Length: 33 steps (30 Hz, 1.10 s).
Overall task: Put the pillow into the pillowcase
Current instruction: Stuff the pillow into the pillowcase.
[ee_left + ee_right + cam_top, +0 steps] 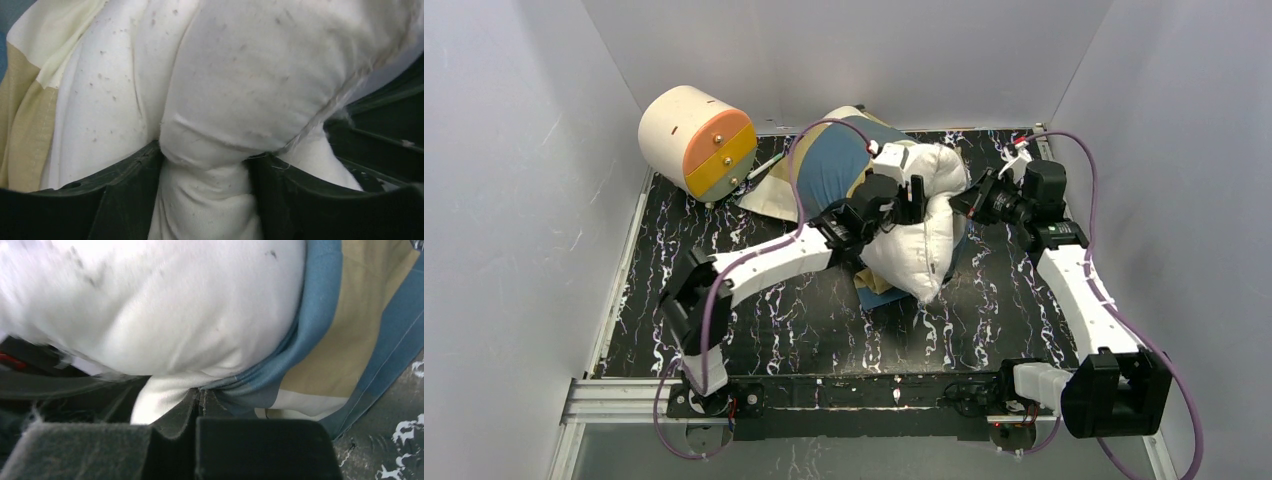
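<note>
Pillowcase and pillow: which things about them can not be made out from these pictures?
- Top view: how far the pillow reaches into the pillowcase; the left arm covers the mouth.
- Left wrist view: whether the left gripper clamps the pillow fold or only touches it; the fold fills the gap.
- Right wrist view: the pillow's upper left is blurred.

Reaches with the left arm [764,262] diagonally from the near-left base toward the middle, elbow low; has a fold of the pillow [260,75] between the jaws of the left tool [916,197]. Extends the right arm [1079,285] from the near-right base, wrist turned leftward; clamps the right tool [961,200] tight on the pillowcase [315,300] edge.
</note>
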{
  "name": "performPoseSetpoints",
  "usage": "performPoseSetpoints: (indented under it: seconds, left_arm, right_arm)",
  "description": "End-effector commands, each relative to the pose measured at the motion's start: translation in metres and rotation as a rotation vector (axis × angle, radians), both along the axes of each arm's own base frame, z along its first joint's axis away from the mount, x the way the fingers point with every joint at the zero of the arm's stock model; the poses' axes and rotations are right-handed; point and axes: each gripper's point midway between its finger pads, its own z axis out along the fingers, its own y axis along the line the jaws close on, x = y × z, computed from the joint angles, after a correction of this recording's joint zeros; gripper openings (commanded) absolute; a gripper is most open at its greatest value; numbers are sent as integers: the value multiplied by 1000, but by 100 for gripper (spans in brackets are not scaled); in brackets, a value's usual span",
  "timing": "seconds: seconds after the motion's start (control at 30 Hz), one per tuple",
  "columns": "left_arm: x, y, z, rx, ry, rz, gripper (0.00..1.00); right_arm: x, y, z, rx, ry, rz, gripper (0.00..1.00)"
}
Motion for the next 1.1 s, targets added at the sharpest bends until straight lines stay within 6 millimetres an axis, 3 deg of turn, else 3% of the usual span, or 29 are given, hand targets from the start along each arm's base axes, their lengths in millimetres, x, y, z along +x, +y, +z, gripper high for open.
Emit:
performPoseSetpoints:
  seconds: [0.0,0.1,0.33,0.5,0.63,0.9,1.0,1.03,1.07]
  left_arm:
    - [-77,15,-9,176,179,-272,70]
    - [-77,26,49,132,108,-301,78]
    - [-47,59,127,-139,144,-322,88]
    - [-34,54,172,-136,-5,-394,94]
    - [-18,37,197,-160,-24,-455,95]
    - [33,10,212,-140,-140,-382,95]
    - [56,-2,197,-109,-174,-306,94]
    - [57,-13,185,-119,-153,-315,93]
    - [54,-25,161,-117,-99,-338,86]
  right_arm:
    - [11,0,125,-5,-523,32,1]
    - [13,-3,122,-42,-518,46,1]
    - [5,2,126,-61,-531,114,1]
    - [-2,4,123,-57,-536,142,1]
    - [-5,8,120,-46,-532,174,1]
    - [-8,16,115,-27,-513,247,1]
    - [-9,20,111,-22,-499,279,1]
    - [-6,18,109,-29,-486,263,1]
    - [-1,15,106,-37,-471,239,1]
